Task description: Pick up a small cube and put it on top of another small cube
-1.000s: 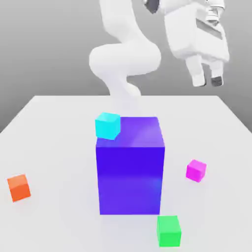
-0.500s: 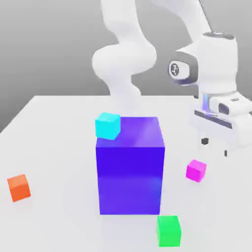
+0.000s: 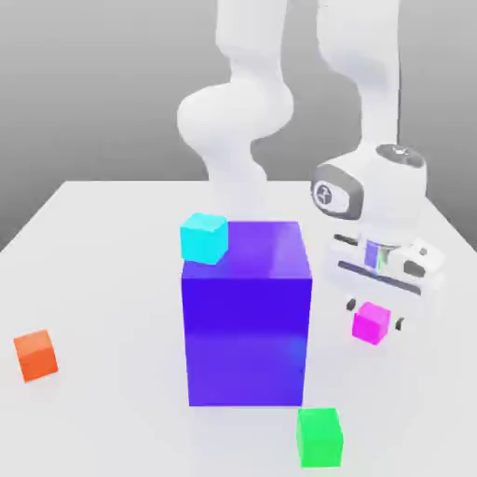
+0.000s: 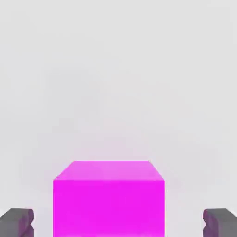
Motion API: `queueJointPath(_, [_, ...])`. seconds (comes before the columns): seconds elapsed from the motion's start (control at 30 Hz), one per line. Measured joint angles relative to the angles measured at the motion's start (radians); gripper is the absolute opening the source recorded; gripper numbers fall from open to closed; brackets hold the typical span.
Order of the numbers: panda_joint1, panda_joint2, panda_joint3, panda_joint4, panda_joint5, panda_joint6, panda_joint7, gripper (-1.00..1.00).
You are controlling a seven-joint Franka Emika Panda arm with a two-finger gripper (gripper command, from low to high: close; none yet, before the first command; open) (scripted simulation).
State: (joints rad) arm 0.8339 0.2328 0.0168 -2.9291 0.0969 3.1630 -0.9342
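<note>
Now the end effector (image 3: 375,315) has come down over the pink cube (image 3: 371,323), its fingers apart on either side, so gripping can likely follow

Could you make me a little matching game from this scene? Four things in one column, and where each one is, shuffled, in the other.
Things
1. Cyan cube
2. Magenta cube
3. Orange cube
4. Green cube

Places
A. On the table, farthest toward the exterior view's left
B. On top of the big blue-violet block
C. On the table, nearest the exterior view's bottom edge
D. Between the open fingers of the end effector

Right pairs: 1-B, 2-D, 3-A, 4-C
</note>
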Motion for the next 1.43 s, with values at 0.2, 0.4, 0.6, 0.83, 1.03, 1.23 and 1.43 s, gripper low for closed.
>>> queueJointPath(0.2, [-0.001, 0.007, 0.002, 0.001, 0.001, 0.003, -0.001, -1.00])
queueJointPath(0.4, [0.010, -0.164, -0.021, -0.027, -0.032, -0.137, 0.020, -1.00])
queueJointPath(0.6, [-0.052, -0.286, -0.044, -0.014, -0.096, -0.277, 0.156, -1.00])
queueJointPath(0.83, [-0.215, -0.225, -0.113, 0.160, -0.088, -0.396, 0.495, -1.00])
queueJointPath(1.03, [-0.330, -0.171, -0.191, 0.313, -0.070, -0.494, 0.787, -1.00])
queueJointPath(1.23, [-0.392, -0.065, -0.220, 0.414, -0.019, -0.484, 0.940, -1.00])
queueJointPath(1.43, [-0.412, 0.028, -0.193, 0.421, 0.027, -0.401, 0.912, 1.00])
